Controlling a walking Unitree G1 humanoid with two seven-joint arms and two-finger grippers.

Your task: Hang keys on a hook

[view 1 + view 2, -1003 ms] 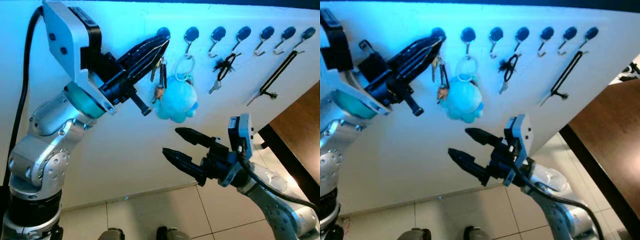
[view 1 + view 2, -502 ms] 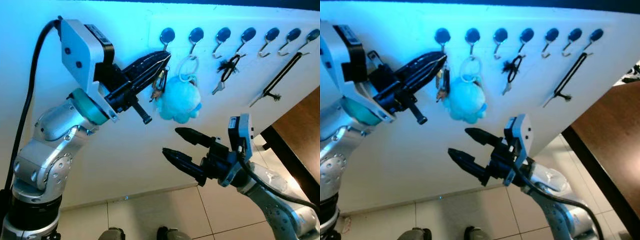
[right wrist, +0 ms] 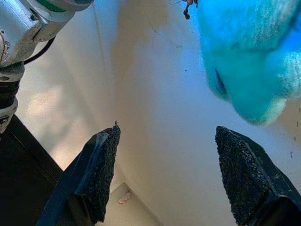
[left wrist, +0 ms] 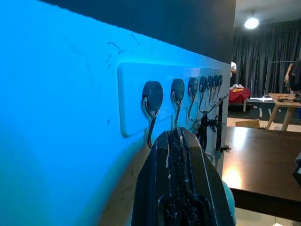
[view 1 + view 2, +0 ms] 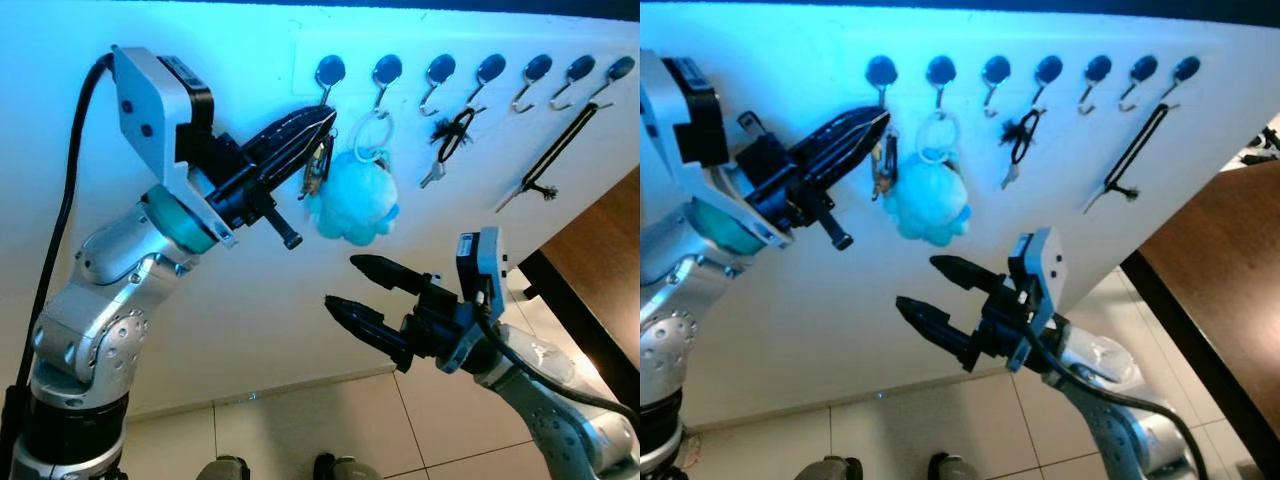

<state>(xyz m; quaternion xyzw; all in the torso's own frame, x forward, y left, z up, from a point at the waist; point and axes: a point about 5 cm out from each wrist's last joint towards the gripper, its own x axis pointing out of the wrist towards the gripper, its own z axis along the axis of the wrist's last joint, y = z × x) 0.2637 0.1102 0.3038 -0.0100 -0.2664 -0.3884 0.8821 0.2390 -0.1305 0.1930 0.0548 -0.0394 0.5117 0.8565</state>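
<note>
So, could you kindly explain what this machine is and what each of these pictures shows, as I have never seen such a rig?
It is a humanoid robot with two silver arms. Two pictures come from its head camera, two from its wrists. It faces a white wall with a row of hooks. The left gripper, fingers shut, holds a bunch of keys just below the first hook. Beside them a fluffy blue keyring toy hangs on the second hook. The right gripper hangs open below, holding nothing.
</note>
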